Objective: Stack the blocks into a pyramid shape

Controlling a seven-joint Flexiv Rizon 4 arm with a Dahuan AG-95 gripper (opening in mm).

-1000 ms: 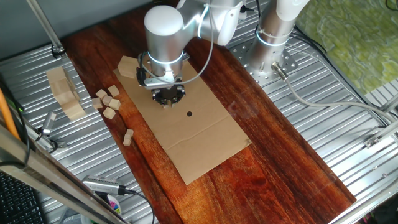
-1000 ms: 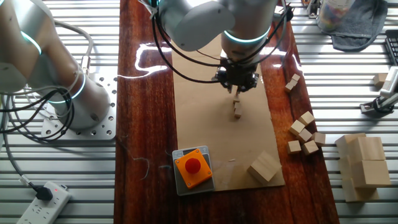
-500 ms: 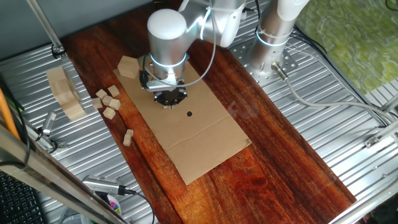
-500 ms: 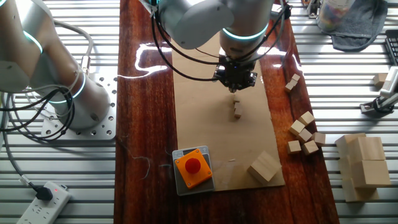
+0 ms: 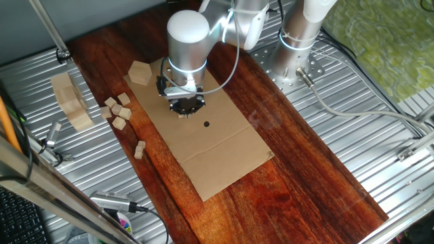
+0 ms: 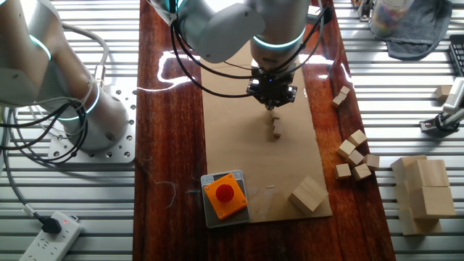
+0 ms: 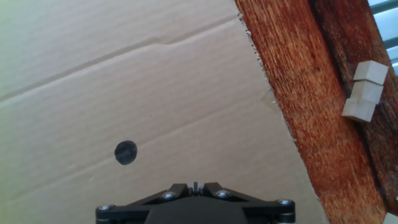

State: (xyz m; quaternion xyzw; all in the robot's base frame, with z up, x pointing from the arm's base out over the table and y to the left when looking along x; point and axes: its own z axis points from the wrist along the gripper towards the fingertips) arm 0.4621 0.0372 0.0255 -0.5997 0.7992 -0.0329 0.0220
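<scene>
**Several loose blocks, three placed: handling assessment**

One fixed view: The claw (image 5: pixel 184 110) hangs low over the cardboard sheet (image 5: pixel 203 135) on the counter (image 5: pixel 305 156). Finger state cannot be told here, as the wrist hides the tips. A cluster of blocks (image 5: pixel 116 110) lies well apart to the claw's side, off the cardboard, and a further row of three lies nearer the camera. A hexagonal piece (image 5: pixel 140 72) and a slab (image 5: pixel 70 100) sit beyond; they are not task items.

The other fixed view: Three small blocks (image 6: pixel 276 126) sit on the cardboard just beside the claw (image 6: pixel 272 100), apparently touching one another. Whether they are stacked or in a row is unclear. The claw appears clear of them; open or closed cannot be confirmed.

Hand view: The closed claw shows at the bottom edge. A black dot (image 7: pixel 125 152) lies ahead of it, and some blocks (image 7: pixel 365 92) lie far off to one side on the counter.

Judgement: The cubes are bare wood, so likely light, rigid and not fragile, with modest grip. Being far smaller than the claw, each should be taken across two opposite flat faces, squarely and centred. A light cube will shift or topple neighbours at the slightest nudge.
</scene>
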